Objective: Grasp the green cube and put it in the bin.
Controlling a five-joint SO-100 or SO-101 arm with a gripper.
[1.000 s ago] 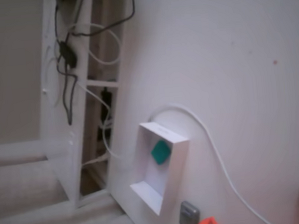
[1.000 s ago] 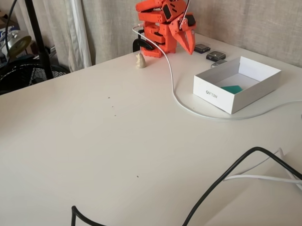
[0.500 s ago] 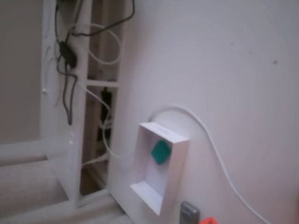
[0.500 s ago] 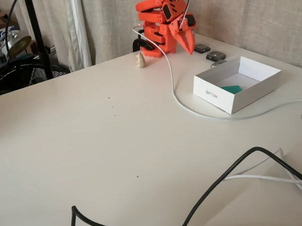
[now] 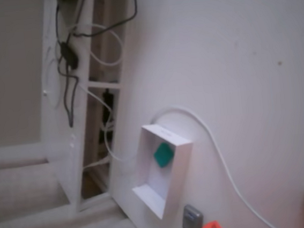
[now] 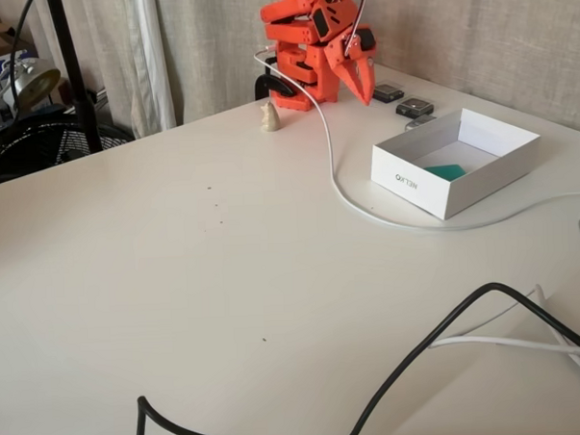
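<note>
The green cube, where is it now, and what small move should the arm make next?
Probably none beyond staying put. The green cube already lies on the floor of the white bin, and the gripper hangs folded back near the arm's base, apart from the bin and holding nothing. The job looks done.

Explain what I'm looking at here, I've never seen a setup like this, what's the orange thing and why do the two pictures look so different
The orange thing is a small robot arm, folded up at the far end of a white table. Its end effector points down and holds nothing; whether it is open or shut is hard to tell.

Both pictures show the same table from two still cameras. One looks across the table towards the arm. The other appears to be turned on its side and looks from the arm's end, with only an orange tip at its bottom edge.

On the table sits a white bin with the green cube inside it, also seen in the sideways picture. A white cable curves round the bin.
</note>
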